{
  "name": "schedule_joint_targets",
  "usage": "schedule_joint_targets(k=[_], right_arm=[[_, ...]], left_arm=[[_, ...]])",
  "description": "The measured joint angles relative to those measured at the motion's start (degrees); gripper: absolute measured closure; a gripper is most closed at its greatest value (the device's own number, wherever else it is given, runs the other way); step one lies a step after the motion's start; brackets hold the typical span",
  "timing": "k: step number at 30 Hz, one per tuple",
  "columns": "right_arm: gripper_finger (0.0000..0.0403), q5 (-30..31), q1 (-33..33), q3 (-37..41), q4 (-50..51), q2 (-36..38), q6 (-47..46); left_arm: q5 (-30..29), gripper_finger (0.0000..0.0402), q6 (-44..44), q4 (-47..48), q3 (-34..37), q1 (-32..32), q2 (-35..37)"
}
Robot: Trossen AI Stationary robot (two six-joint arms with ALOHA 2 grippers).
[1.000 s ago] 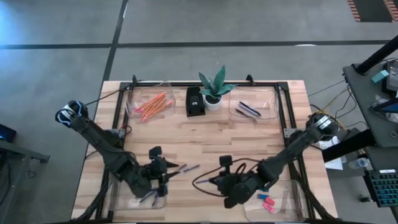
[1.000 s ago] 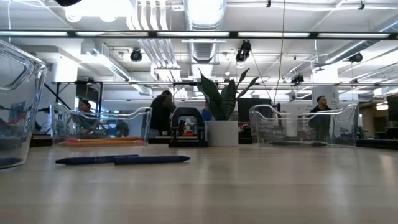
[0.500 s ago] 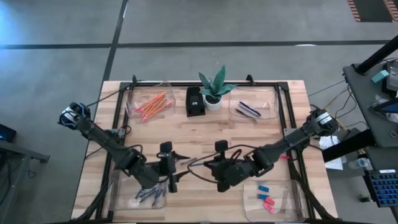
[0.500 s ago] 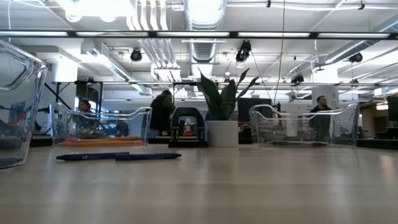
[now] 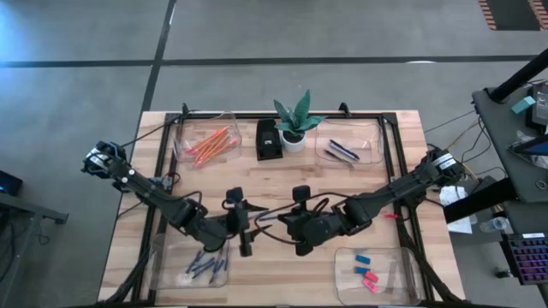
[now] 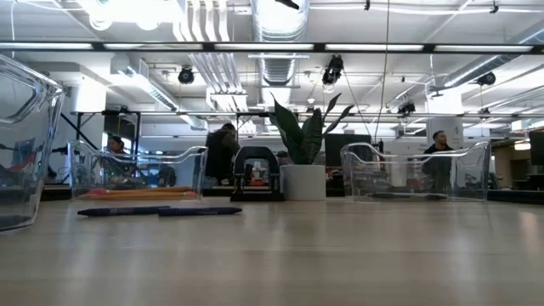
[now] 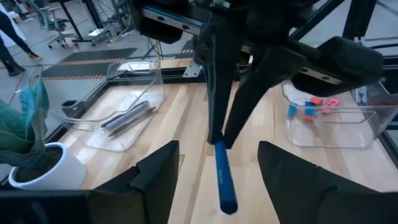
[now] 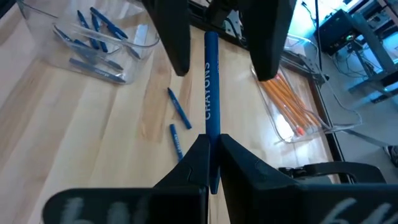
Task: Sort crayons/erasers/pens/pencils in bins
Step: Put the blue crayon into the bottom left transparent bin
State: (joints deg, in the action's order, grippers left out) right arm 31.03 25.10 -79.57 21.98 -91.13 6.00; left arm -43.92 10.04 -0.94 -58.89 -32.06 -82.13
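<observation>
Pinching one short blue crayon (image 8: 209,118) printed with the word CRAYONS, the right gripper (image 8: 211,155) has its two dark fingers closed tight on one end of the stick, holding it above the middle of the light wooden table (image 5: 282,184). The left gripper (image 7: 217,162) faces it from just beside, jaws spread wide with the crayon's free end between them, touching neither finger as far as the wrist views show.

Two more blue crayons (image 8: 177,121) lie loose on the wood close by, end to end. The clear plastic bin at the near left corner (image 5: 195,267) holds further blue crayons; about seven show, though they overlap too much to count surely. The near right bin (image 5: 368,272) holds four small erasers (image 5: 366,274), one or two light blue and the others red-pink. The far left bin (image 5: 205,141) carries a bundle of long orange pencils (image 5: 210,144), too closely packed to count. The far right bin (image 5: 349,145) contains about three dark pens (image 5: 342,151). Between the far bins stand a small black box (image 5: 270,139) and a potted green plant (image 5: 295,124).
</observation>
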Motion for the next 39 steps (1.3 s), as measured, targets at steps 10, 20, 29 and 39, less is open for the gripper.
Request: schedule_joint_targets(k=[10, 20, 29, 39], right_arm=[[0.0390, 0.01, -0.02, -0.02, -0.46, 0.00, 0.01], [0.0390, -0.30, 0.02, -0.04, -0.98, 0.00, -0.12], [0.0390, -0.03, 0.02, -0.04, -1.07, 0.00, -0.63], [0.0381, -0.18, -0.02, -0.04, -1.13, -0.07, -3.61]], left_arm=[[7.43, 0.0260, 0.15, 0.06, 0.20, 2.03, -0.02], [11.33, 0.0328, 0.26, 0.49, 0.22, 3.30, -0.09], [11.92, 0.0387, 0.53, 0.92, 0.24, 4.44, 0.04], [12.79, 0.0391, 3.61, 3.09, 0.15, 4.71, 0.27]])
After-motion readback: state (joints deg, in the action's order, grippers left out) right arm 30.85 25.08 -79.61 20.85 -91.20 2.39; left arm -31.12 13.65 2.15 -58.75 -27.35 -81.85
